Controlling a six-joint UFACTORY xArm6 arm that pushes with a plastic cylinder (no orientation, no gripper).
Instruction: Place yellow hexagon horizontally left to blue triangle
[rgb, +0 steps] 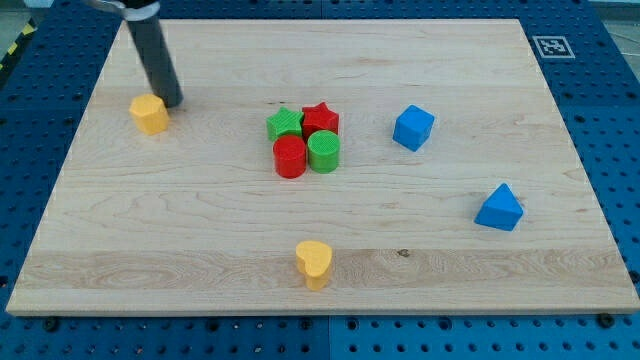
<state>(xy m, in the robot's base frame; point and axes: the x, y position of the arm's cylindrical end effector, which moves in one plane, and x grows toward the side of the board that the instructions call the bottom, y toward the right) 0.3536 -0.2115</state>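
Observation:
The yellow hexagon (149, 114) lies near the view's left edge of the wooden board, in its upper part. My tip (172, 103) stands just to the hexagon's upper right, touching or nearly touching it. The blue triangle (499, 208) lies far off at the view's right, lower than the hexagon.
A tight cluster in the board's middle holds a green block (285, 124), a red star (320, 119), a red cylinder (290, 156) and a green cylinder (324, 151). A blue cube (413, 128) lies to its right. A yellow heart (314, 263) sits near the bottom edge.

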